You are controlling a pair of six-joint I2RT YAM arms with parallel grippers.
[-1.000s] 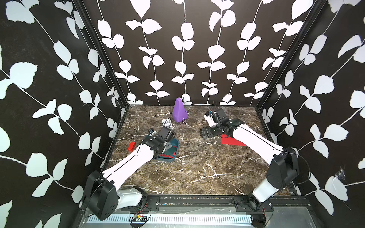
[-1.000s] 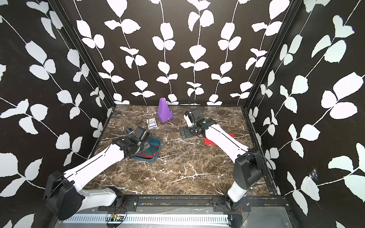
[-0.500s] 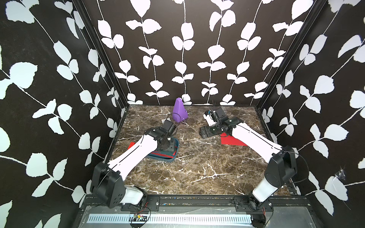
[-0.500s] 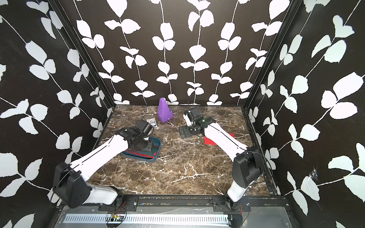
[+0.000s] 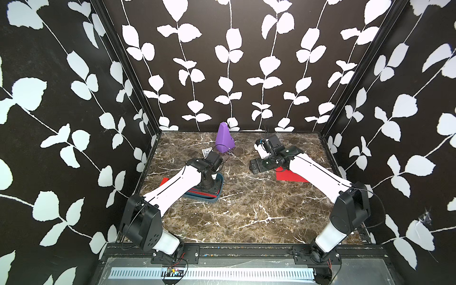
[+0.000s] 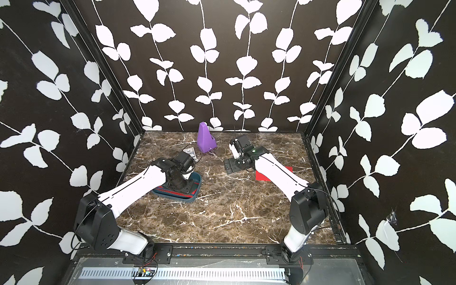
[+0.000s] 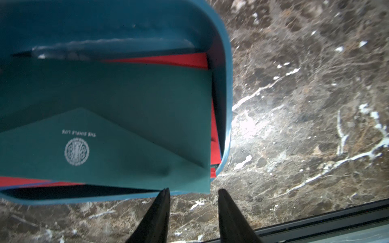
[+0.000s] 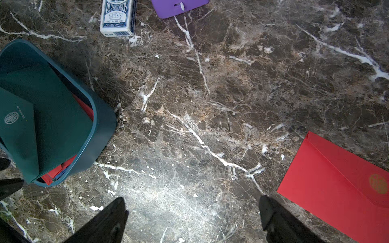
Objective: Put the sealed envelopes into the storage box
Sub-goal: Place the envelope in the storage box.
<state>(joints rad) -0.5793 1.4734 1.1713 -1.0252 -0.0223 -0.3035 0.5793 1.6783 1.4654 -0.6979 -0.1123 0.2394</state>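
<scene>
The teal storage box (image 5: pixel 220 183) (image 6: pixel 196 195) sits left of centre on the marble. A dark green sealed envelope (image 7: pixel 126 105) (image 8: pixel 52 117) lies on top inside it, over red ones (image 7: pixel 168 60), and one corner overhangs the rim (image 7: pixel 228 84). My left gripper (image 7: pixel 192 192) points down at that rim beside the corner, open, nothing between its fingers. Another red envelope (image 5: pixel 288 176) (image 8: pixel 336 185) lies flat at the right, partly under my right arm. My right gripper (image 8: pixel 192 202) (image 5: pixel 256 167) hovers open over bare marble beside it.
A purple pyramid (image 5: pixel 223 139) (image 6: pixel 205 139) stands at the back, with a white card pack (image 5: pixel 206 151) (image 8: pixel 117 19) in front of it. Something small and red (image 5: pixel 164 182) lies left of my left arm. Patterned walls close three sides.
My left arm has swung in over the box and its wrist now points down more steeply at the rim. The right arm has barely moved.
</scene>
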